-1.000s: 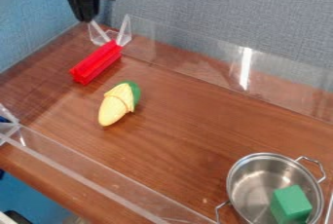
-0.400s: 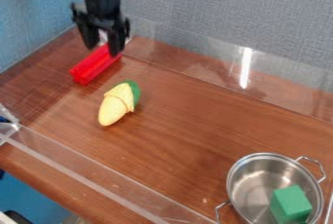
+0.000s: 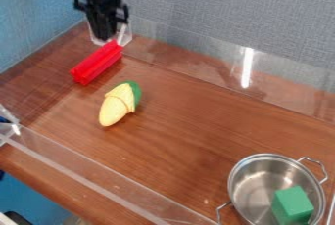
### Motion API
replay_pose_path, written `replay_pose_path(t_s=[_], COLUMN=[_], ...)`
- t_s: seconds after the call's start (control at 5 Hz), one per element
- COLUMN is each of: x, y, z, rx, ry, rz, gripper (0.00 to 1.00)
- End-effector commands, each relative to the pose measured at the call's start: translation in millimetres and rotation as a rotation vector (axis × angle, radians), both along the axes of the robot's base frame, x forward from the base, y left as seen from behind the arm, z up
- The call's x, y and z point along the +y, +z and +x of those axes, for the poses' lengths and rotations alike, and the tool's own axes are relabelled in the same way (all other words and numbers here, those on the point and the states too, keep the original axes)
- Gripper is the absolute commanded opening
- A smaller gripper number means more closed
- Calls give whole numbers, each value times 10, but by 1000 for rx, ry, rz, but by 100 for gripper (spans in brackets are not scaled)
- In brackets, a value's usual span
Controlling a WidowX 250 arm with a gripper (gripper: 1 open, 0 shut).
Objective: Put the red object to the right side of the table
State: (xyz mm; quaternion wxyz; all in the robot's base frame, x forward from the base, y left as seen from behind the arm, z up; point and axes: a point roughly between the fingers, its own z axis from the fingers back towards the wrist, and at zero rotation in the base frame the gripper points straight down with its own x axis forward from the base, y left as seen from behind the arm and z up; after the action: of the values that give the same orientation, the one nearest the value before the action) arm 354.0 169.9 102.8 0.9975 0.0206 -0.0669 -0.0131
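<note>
The red object (image 3: 98, 63) lies flat on the table (image 3: 197, 112) at the far left, slanting from lower left to upper right. My gripper (image 3: 105, 36) hangs straight down over its far end, close to the back wall. The dark fingers are drawn together and nothing shows between them. The block rests on the wood; whether the fingertips touch its upper end I cannot tell.
A yellow-green vegetable toy (image 3: 119, 104) lies just in front of the red block. At the front right stands a steel pot (image 3: 268, 185) holding a green cube (image 3: 293, 207). Low clear acrylic walls (image 3: 242, 67) edge the tabletop.
The gripper came down over the block's far end and spread its fingers wide, then drew them together and rose slightly. The red block has stayed in place.
</note>
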Motion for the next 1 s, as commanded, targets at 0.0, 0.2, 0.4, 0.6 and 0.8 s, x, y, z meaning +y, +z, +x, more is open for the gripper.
replay_pose_path(t_s=[0.0,0.2,0.4,0.6,0.8], x=[106,29,-2,-36,-63], y=[131,16,-204,-427,-290], z=[38,54,84,105,-58], rx=[-58,-34,-5,25,21], ry=[32,-20,34,83,146], rz=[34,30,29,33,27], gripper=[100,100,100,0,100])
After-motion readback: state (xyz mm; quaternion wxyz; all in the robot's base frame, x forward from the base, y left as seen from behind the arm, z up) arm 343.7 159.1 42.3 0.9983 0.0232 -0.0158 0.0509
